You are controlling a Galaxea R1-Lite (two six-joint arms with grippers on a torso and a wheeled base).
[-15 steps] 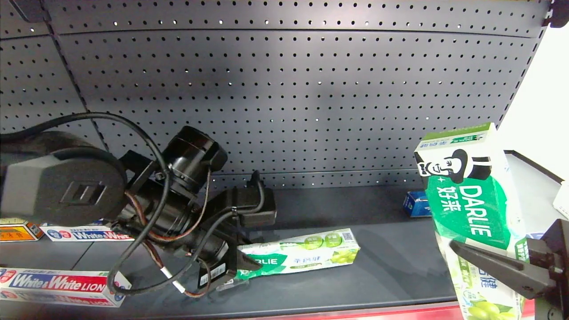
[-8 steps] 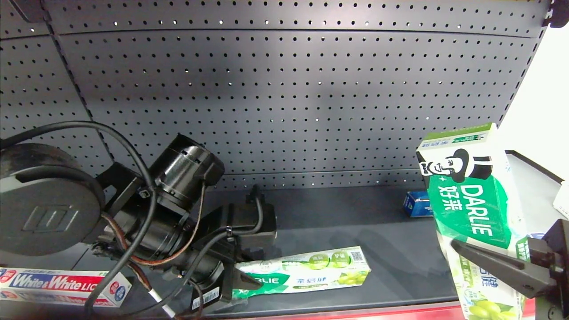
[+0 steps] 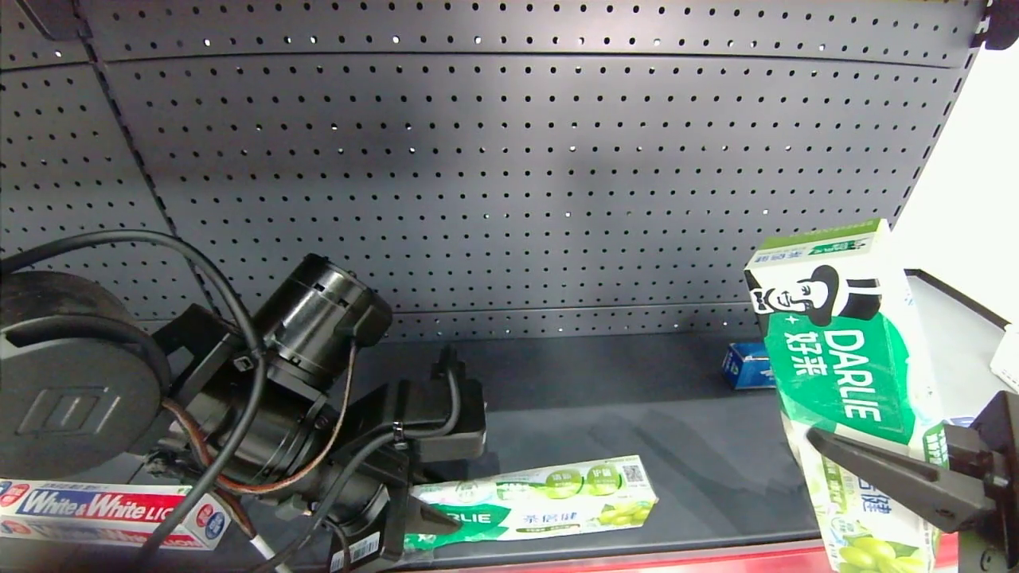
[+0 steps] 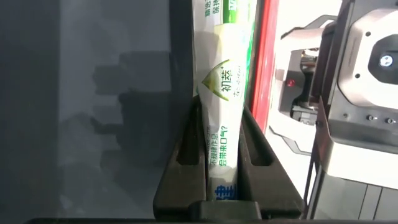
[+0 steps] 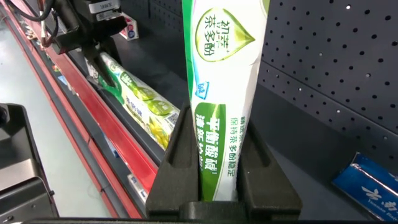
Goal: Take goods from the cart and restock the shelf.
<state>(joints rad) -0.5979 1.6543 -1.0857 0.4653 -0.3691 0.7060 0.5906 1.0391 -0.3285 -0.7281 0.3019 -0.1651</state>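
Head view shows the left gripper (image 3: 426,517) closed on the left end of a flat green toothpaste box (image 3: 557,497). That box lies lengthwise on the shelf (image 3: 637,414) near its red front edge, stretching rightward away from the fingers. The right gripper (image 3: 868,469) clamps the lower part of an upright green toothpaste box (image 3: 844,358) at the shelf's right end, well apart from the first. A small blue box (image 3: 744,366) sits farther back, and a white toothpaste box (image 3: 103,509) lies at the left.
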